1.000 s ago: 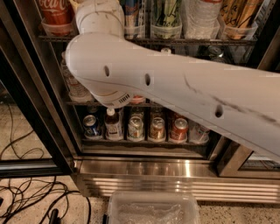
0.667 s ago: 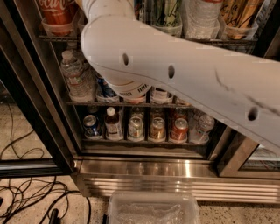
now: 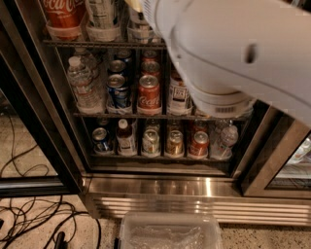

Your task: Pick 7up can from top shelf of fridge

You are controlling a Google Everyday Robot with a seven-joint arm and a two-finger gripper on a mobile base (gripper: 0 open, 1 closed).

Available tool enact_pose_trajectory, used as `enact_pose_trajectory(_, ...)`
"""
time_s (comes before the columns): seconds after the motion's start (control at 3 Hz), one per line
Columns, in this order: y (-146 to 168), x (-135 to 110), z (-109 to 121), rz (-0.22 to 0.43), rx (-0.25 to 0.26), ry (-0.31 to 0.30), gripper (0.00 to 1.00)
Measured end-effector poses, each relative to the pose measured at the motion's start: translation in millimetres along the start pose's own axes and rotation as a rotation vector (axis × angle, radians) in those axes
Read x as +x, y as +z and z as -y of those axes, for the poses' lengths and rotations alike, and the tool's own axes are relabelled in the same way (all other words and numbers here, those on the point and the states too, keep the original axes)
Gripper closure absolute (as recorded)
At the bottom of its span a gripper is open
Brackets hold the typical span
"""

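Observation:
The fridge (image 3: 160, 187) fills the view, with its door open. The top shelf (image 3: 97, 44) runs along the top edge, with clear trays on it. A red Coca-Cola can (image 3: 63, 14) stands there at the left. Next to it is a pale can with small print (image 3: 103, 14); I cannot tell whether it is the 7up can. My white arm (image 3: 228, 53) covers the upper right and the rest of that shelf. My gripper is out of view, past the top edge beyond the arm.
The middle rack holds a water bottle (image 3: 80, 82), a blue can (image 3: 118, 90), a Coca-Cola can (image 3: 148, 92) and a white-labelled bottle (image 3: 179, 95). The lower rack holds several cans. A clear plastic bin (image 3: 170, 236) and cables (image 3: 29, 219) lie on the floor.
My arm has swung up and to the right, uncovering the left and middle of the racks. The fridge looks as close as before.

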State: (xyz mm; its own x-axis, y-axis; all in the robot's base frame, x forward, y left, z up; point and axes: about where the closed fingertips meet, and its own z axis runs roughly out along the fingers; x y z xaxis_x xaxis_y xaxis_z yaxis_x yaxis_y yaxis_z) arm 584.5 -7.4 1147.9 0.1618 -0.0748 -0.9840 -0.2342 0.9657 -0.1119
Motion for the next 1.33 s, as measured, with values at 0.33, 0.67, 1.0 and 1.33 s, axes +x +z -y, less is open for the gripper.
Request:
enact_pose_trajectory(0.33,-41.1,38.6,42.4,-0.123,-0.011,-0.034,1.00)
enact_pose_trajectory(0.67,-77.5,116.6,52.3,-0.273,-0.089,0.002,1.00)
enact_pose_trajectory(1.0,-86.6,135.8,30.6,-0.308,-0.162,0.066,1.00)
enact_pose_trajectory(1.33,-100.9,146.9,25.4,-0.332,-0.168,0.087,1.00)
